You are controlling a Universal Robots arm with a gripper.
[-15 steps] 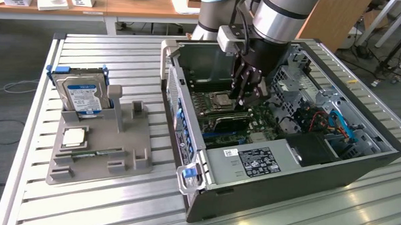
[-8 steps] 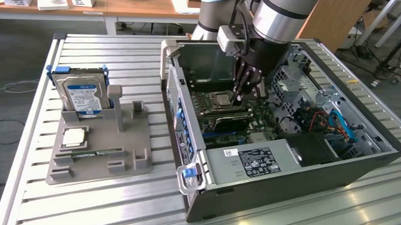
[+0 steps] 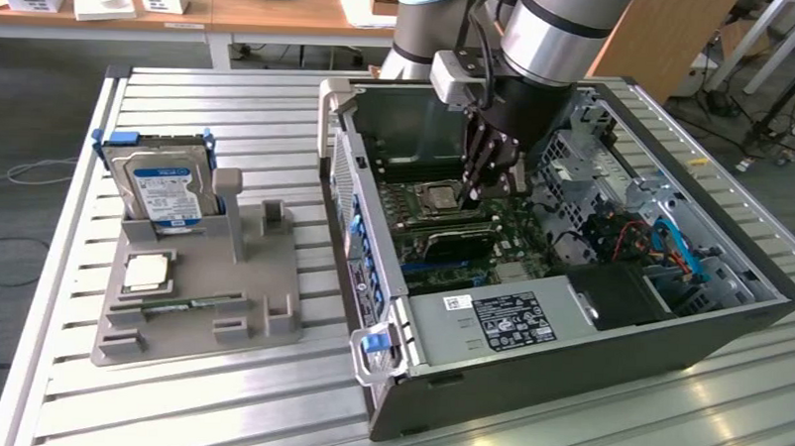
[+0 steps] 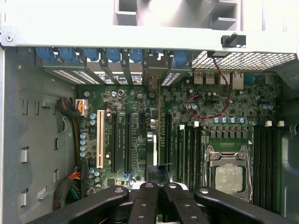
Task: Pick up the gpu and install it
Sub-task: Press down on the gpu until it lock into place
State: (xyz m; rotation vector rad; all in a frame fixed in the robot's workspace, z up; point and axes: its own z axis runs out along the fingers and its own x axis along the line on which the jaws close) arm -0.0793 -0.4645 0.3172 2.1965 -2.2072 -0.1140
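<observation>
Reaches into the open computer case [image 3: 565, 373] with the gripper [image 3: 482, 181]. Holds nothing between clenched jaws, over the slots of the motherboard [image 4: 131, 121].

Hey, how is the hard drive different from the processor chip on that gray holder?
The hard drive stands upright; the processor chip lies flat. The hard drive is larger with a blue label; the processor chip is a small plain silver square. Both sit on the gray holder.
</observation>
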